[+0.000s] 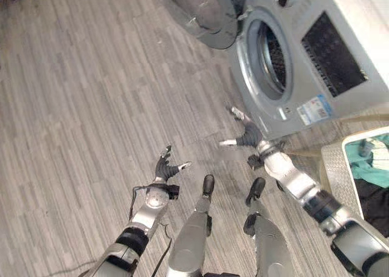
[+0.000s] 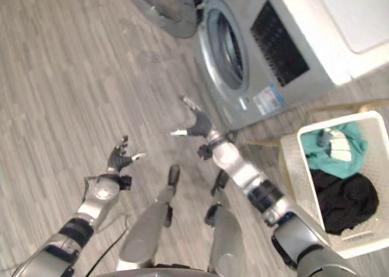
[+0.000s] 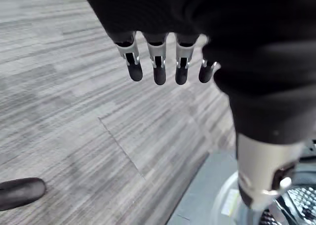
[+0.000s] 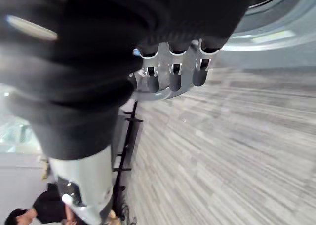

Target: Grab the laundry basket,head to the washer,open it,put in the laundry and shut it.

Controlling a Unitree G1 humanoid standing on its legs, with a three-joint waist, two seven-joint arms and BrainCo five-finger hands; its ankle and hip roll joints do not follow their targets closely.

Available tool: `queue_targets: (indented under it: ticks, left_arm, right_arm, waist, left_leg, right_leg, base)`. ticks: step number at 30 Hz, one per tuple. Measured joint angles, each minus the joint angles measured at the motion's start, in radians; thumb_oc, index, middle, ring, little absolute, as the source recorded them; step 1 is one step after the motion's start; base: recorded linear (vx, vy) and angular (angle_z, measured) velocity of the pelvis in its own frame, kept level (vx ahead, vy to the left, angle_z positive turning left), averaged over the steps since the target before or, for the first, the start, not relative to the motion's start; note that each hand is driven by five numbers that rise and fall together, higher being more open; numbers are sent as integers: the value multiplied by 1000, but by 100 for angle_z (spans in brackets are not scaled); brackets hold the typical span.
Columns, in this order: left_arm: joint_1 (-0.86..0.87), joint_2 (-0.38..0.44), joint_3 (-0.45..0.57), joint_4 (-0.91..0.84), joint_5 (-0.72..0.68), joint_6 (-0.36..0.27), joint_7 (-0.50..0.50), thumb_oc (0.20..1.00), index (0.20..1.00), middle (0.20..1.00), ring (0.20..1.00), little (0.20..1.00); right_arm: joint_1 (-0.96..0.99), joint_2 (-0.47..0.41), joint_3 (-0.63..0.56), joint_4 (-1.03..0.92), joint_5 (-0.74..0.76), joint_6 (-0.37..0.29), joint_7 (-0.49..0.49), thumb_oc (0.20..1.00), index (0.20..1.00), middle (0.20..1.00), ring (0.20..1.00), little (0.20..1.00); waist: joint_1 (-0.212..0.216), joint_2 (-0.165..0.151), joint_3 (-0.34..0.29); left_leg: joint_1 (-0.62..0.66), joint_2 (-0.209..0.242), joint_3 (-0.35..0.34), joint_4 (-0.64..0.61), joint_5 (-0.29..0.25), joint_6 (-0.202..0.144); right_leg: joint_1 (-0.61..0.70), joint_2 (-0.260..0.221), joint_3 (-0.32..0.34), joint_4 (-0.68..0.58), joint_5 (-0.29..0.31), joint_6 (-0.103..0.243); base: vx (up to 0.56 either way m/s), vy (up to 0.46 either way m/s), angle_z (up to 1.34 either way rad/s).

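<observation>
The silver-grey washer point(image 1: 299, 85) stands at the upper right with its round door point(image 1: 205, 13) swung wide open and the dark drum point(image 1: 272, 57) showing. The white laundry basket point(image 2: 290, 167) sits on the floor to the right of the washer, holding a teal cloth point(image 2: 331, 146) and a black cloth point(image 2: 343, 201). My right hand point(image 1: 246, 133) hovers just below the washer's opening, open, its fingers point(image 4: 173, 72) straight and holding nothing. Further left, my left hand point(image 1: 165, 166) hangs over bare floor, open too, its fingers point(image 3: 158, 62) straight.
Grey wood-grain floor point(image 1: 85, 95) stretches to the left and front of the washer. A person point(image 4: 47, 205) stands beside a dark rack in the right wrist view. The open door juts out over the floor left of the drum.
</observation>
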Motion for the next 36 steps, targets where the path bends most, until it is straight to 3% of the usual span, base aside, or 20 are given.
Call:
queue_targets:
  ticks: [4,6,8,9,10,13,15,23,29,32,36]
  left_arm:
    - [-173,31,4,-51,29,15,43,1000,1000,1000,1000,1000]
    - [-301,67,-4,27,81,23,67,1000,1000,1000,1000,1000]
    - [-377,99,-3,71,98,23,78,1000,1000,1000,1000,1000]
    - [-523,197,-13,224,132,29,116,1000,1000,1000,1000,1000]
    - [-523,199,-10,240,136,29,113,1000,1000,1000,1000,1000]
    - [-569,318,-13,410,179,44,102,1000,1000,1000,1000,1000]
    - [-539,374,29,424,199,62,108,1000,1000,1000,1000,1000]
    - [-531,379,48,420,248,59,147,1000,1000,1000,1000,1000]
    - [-525,379,90,484,276,107,201,1000,1000,1000,1000,1000]
    - [-530,407,120,500,286,113,245,1000,1000,1000,1000,1000]
    - [-499,439,149,481,286,117,272,1000,1000,1000,1000,1000]
  right_arm:
    - [261,-49,-69,-20,-76,-12,27,1000,1000,1000,1000,1000]
    - [277,-58,-82,-12,-104,-12,28,1000,1000,1000,1000,1000]
    - [284,-66,-96,-21,-105,-18,24,1000,1000,1000,1000,1000]
    - [218,-100,-157,-64,-104,-24,18,1000,1000,1000,1000,1000]
    - [211,-107,-153,-71,-103,-29,17,1000,1000,1000,1000,1000]
    - [209,-170,-182,-172,-99,-86,21,1000,1000,1000,1000,1000]
    - [226,-180,-236,-176,-89,-104,11,1000,1000,1000,1000,1000]
    - [266,-194,-249,-180,-60,-108,1,1000,1000,1000,1000,1000]
    - [306,-194,-250,-183,-60,-112,-3,1000,1000,1000,1000,1000]
    - [318,-193,-251,-209,-58,-120,-6,1000,1000,1000,1000,1000]
    - [324,-191,-250,-223,-53,-141,-7,1000,1000,1000,1000,1000]
  waist:
    - [-99,-13,1]
    - [-158,-20,2]
    - [-188,-28,3]
    - [-209,-32,6]
    - [-219,-35,7]
    - [-231,-46,22]
    - [-232,-40,40]
    - [-225,-37,73]
    - [-226,-40,74]
    - [-215,-71,90]
    - [-202,-73,91]
  left_leg:
    - [-5,7,51,0,-8,12]
    - [-11,7,78,-3,-9,14]
    - [-13,8,91,-4,-11,13]
    - [-25,25,133,-10,-16,15]
    - [-24,30,136,-11,-17,12]
    - [-43,43,142,-9,-29,-1]
    - [-43,47,156,-5,-29,-3]
    - [-55,48,130,-8,-30,-4]
    - [-67,41,105,-13,-26,-1]
    - [-74,41,101,-12,-23,-1]
    - [-63,35,99,-11,-23,-1]
  right_leg:
    - [-33,8,31,4,6,5]
    - [-49,11,56,-6,22,8]
    - [-58,17,75,-20,35,6]
    - [-81,35,83,-55,74,-17]
    - [-83,52,81,-60,74,-17]
    - [-104,64,92,-62,71,-15]
    - [-103,62,102,-69,79,-24]
    - [-98,56,73,-75,79,-24]
    - [-97,46,53,-81,79,-24]
    - [-97,44,46,-82,79,-24]
    - [-84,39,44,-82,79,-24]
  base:
    - [-29,38,-37]
    - [-21,31,-39]
    - [-12,41,-55]
    - [-13,46,-58]
    - [73,61,-53]
    - [64,34,-15]
    - [13,23,-14]
    - [17,27,10]
    - [3,18,10]
    - [12,5,11]
    - [25,14,6]
